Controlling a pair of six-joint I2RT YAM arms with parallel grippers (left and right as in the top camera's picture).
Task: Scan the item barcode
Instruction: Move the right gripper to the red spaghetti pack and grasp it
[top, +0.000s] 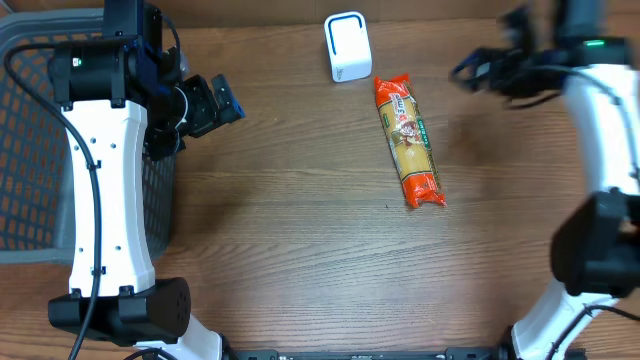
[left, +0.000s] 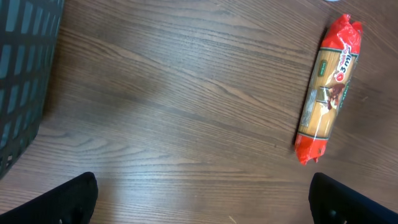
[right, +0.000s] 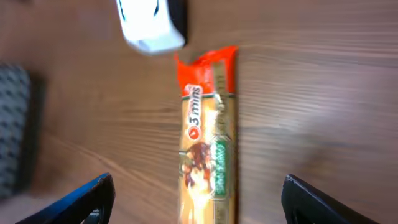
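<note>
Overhead, the long orange-and-yellow plastic pasta packet (top: 409, 140) lies on the brown wooden surface (top: 300, 220) just beside the white boxy scanner (top: 347, 47), while left claw (left: 202, 193) and right claw (right: 198, 183) gape empty, so the right should probably pinch it mid-length, crosswise.

The right claw (top: 466, 72) is blurred, the basket (top: 30, 120) cropped.

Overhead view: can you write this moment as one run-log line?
noodle packet: flat on table, near white scanner | left claw: open, empty | right claw: open, empty
</note>
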